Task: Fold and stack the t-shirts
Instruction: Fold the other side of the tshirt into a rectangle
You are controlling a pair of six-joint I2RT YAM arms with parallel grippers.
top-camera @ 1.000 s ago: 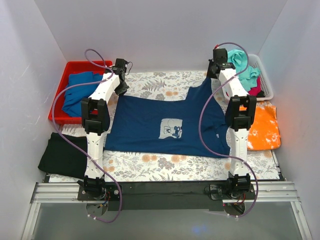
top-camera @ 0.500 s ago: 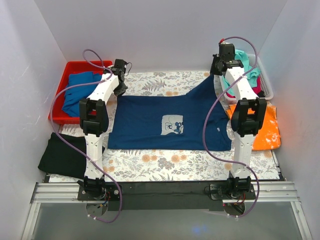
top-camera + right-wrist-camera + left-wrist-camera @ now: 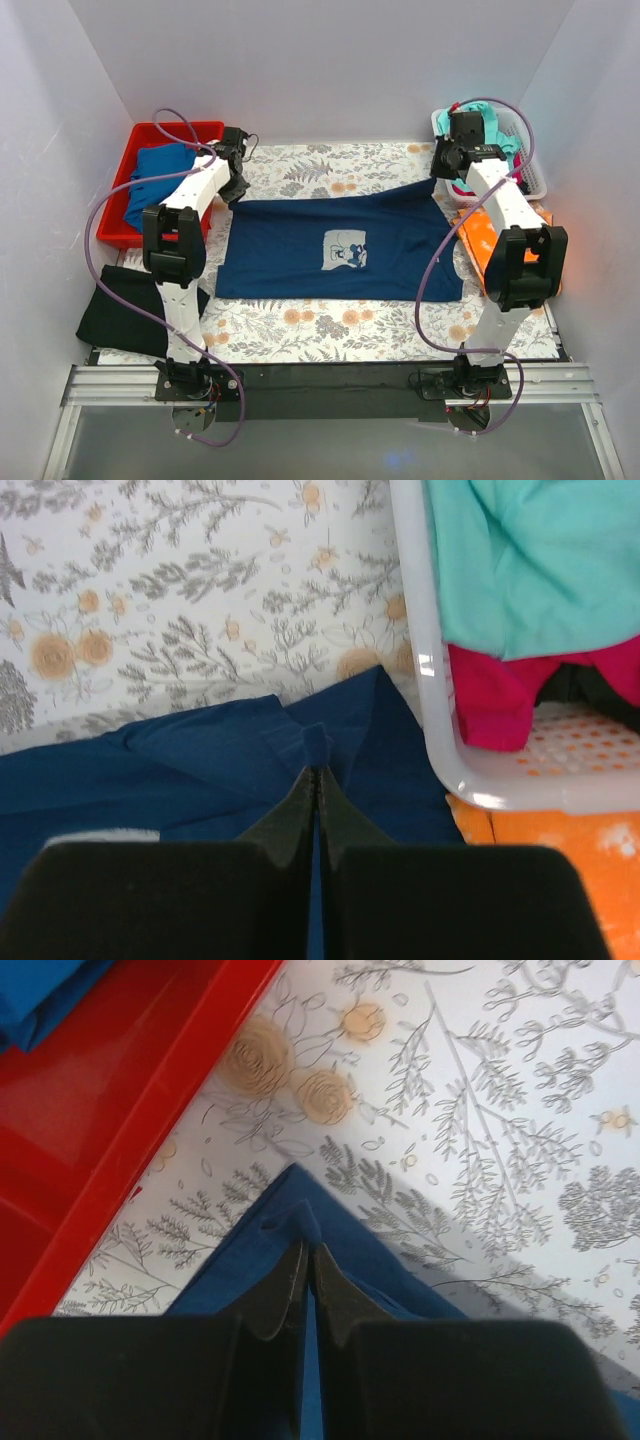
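The navy t-shirt [image 3: 300,260] lies spread out in the middle of the tabletop [image 3: 320,330], with its pale mouse print [image 3: 343,250] facing up. The left end effector [image 3: 307,1250] is squeezed shut on the far left corner of this shirt, and a little bit of blue cloth pokes out past its tips. The right end effector [image 3: 315,770] is squeezed shut too, on the far right corner, just beside the white basket [image 3: 415,630]. The two arms reach wide apart, one to each side, so I think they are pulling the far edge of the shirt straight. That makes sense, because a shirt with no bumps is much easier to fold neatly. The near edge rests flat on the tabletop. The other shirts sit around the sides, out of the way. A blue t-shirt [image 3: 160,175] is in the red tray [image 3: 175,127] at the far left. A teal t-shirt [image 3: 530,560] and a pink t-shirt [image 3: 490,695] are in the white basket. An orange t-shirt [image 3: 540,850] lies next to the basket, and a black t-shirt [image 3: 115,315] lies at the near left. I think the navy one is not folded yet; its far edge is just held up off the tabletop. The next move likely needs both arms to keep their corners up and bring them toward the near edge.
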